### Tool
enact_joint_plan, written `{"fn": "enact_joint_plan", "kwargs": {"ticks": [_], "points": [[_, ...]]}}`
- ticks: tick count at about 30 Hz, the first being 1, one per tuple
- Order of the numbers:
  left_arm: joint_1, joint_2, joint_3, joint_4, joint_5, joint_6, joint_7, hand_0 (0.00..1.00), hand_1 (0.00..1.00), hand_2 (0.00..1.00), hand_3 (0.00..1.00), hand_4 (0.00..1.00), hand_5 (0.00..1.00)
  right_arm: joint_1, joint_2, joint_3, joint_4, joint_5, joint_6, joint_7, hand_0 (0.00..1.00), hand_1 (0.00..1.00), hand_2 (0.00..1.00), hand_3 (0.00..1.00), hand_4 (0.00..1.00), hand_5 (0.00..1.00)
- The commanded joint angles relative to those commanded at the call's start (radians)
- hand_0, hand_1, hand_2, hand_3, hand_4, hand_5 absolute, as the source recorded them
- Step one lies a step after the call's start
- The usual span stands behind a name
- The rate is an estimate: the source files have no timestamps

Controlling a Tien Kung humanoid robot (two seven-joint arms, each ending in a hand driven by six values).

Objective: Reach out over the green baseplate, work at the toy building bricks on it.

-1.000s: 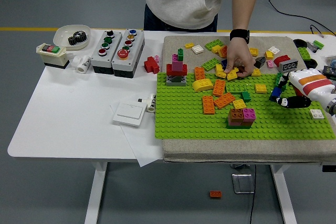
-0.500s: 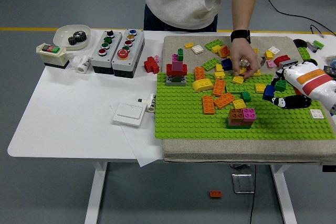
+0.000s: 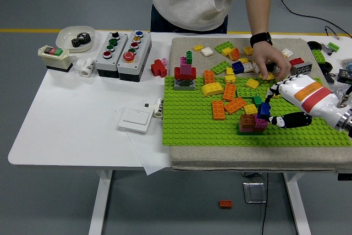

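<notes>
Right hand (image 3: 297, 100) reached over green baseplate (image 3: 192, 130), fingers (image 3: 269, 96) closed on a blue brick (image 3: 264, 110) just above the brown-pink stack (image 3: 252, 123). Person's hand (image 3: 270, 61) picked among far bricks.

No text, label or number is readable on anything here

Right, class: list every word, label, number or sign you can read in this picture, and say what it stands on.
None can be read.
Button boxes: coloured buttons show, any lettering too small.
Beige switch: its red and green face is blurred, no characters legible.
White wall switch: plain, nothing printed visible.
Right hand: orange and red stripes only, no text.
</notes>
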Motion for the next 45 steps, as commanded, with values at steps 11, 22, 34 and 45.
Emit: {"fn": "enact_joint_plan", "kwargs": {"ticks": [11,22,34,45], "points": [[-0.003,0.001,0.003,0.0,-0.004,0.002,-0.001,0.785,0.776,0.77,0.594,0.657,0.665,0.008,-0.004,-0.025,-0.001,0.004,0.005,0.001,0.571,0.56,0.581,0.535,0.772,0.592],[-0.004,0.001,0.005,-0.001,-0.008,0.003,-0.002,0.785,0.776,0.77,0.594,0.659,0.667,0.013,-0.006,-0.025,-0.025,-0.009,0.01,0.004,0.573,0.562,0.585,0.535,0.78,0.595],[-0.003,0.0,-0.001,0.0,0.004,0.001,0.002,0.785,0.773,0.769,0.594,0.658,0.667,0.021,0.007,-0.042,-0.041,0.0,0.008,0.008,0.572,0.564,0.586,0.537,0.789,0.598],[-0.001,0.001,-0.004,0.0,0.011,-0.001,0.005,0.785,0.774,0.77,0.594,0.658,0.668,0.039,0.031,-0.057,-0.071,0.024,-0.005,0.016,0.571,0.564,0.587,0.537,0.792,0.6]]}}
